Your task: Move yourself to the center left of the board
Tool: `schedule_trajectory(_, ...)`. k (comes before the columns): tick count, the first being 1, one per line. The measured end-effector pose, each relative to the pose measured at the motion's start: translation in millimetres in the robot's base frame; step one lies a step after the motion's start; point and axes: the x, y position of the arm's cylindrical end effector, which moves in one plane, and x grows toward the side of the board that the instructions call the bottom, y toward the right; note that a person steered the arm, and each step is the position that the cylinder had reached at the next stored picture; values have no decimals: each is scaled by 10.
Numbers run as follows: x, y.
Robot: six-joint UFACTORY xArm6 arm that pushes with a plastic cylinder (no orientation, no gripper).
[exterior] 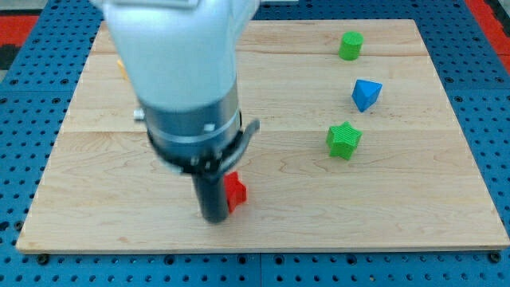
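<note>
The pale wooden board (414, 191), a surface of light planks lying on a blue perforated table (24, 119), fills most of the view. Over its left half hangs my bulky white and grey arm housing (179, 72), with a dark metal collar (195, 139) beneath it, and from that collar the straight dark rod drops to my tip (215, 218), which sits near the view's bottom edge of the board, left of its middle. I carry no fingers, so nothing can be said of them being apart or together; the rod simply ends in a blunt tip. Just to the view's right of my tip, touching or almost touching the rod, sits a small red block (235, 191), partly hidden by the rod so that its shape is hard to make out. Well to the view's right of my tip and somewhat higher lies a green star-shaped block (343, 140). Above that, farther from my tip toward the view's top right, rests a blue block (366, 94) with angled faces. Farther still in the same direction, near the board's top edge, stands a small green block (350, 45) that looks like a short cylinder. Up and to the view's left of my tip, a sliver of an orange or yellow block (119, 68) peeks out from behind the arm housing, too hidden to tell its shape.
</note>
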Motion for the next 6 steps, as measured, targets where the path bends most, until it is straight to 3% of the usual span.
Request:
schedule_trajectory(1,-303,598)
schedule_trajectory(2,77,328)
schedule_trajectory(3,103,-403)
schedule_trajectory(4,-57,-823)
schedule_trajectory(5,-53,-817)
schedule_trajectory(6,-398,-1008)
